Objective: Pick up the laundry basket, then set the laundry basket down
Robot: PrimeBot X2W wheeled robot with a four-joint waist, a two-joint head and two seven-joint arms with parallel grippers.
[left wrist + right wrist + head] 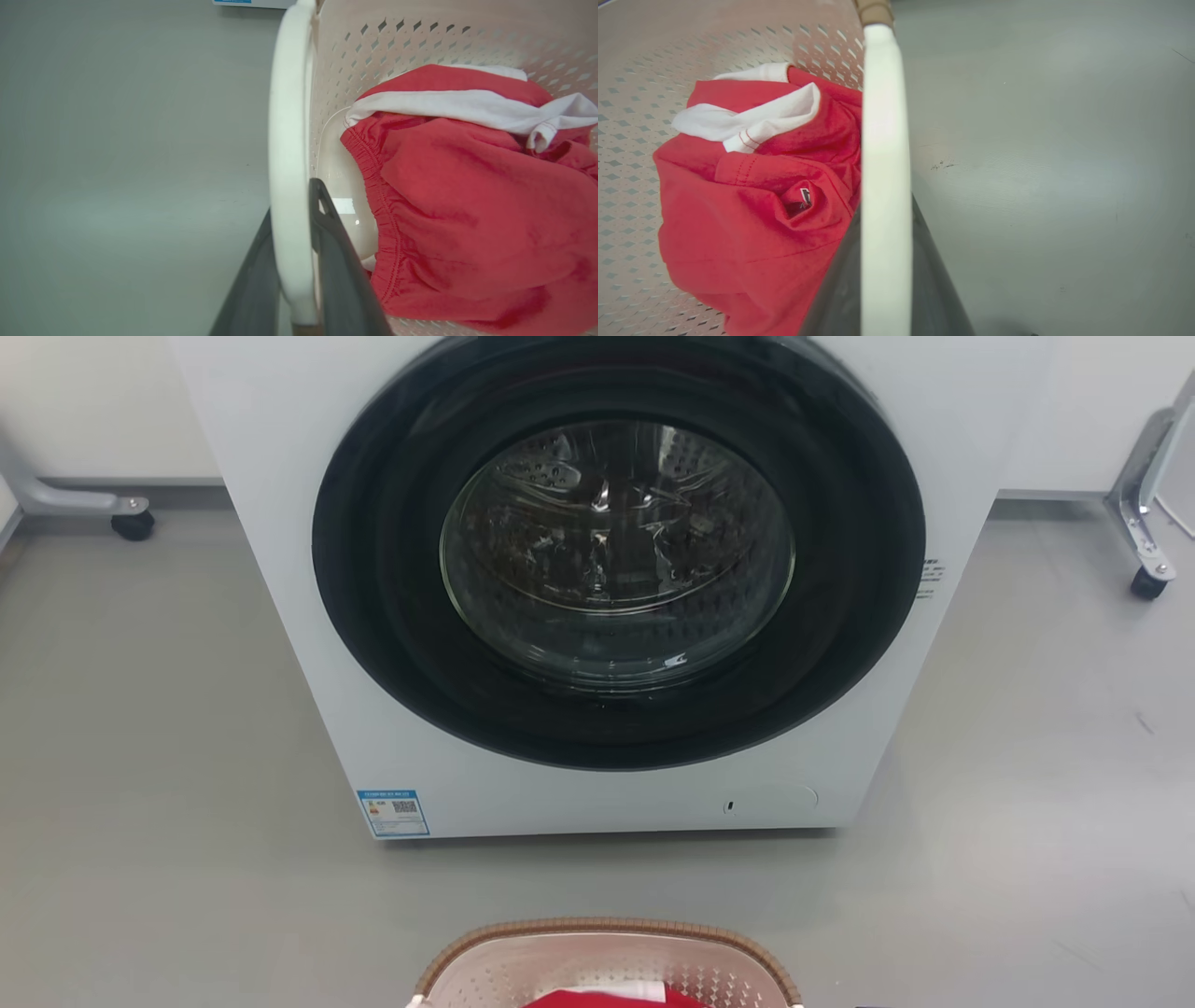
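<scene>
The basket (pixel 560 978) is showing at the bottom edge of the head view, in front of the washer (pixel 597 784), and is holding a red garment (pixel 467 210) with white trim. The left gripper (pixel 292 200) is clamping one white handle (pixel 287 140), a finger on each side. The right gripper (pixel 886 205) is clamping the other handle (pixel 883 116) likewise. Whether the basket is touching the floor (pixel 140 756) cannot be told.

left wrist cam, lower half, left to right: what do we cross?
grey floor → outer finger of the left gripper → white handle of the laundry basket → inner finger → red garment inside the basket
</scene>
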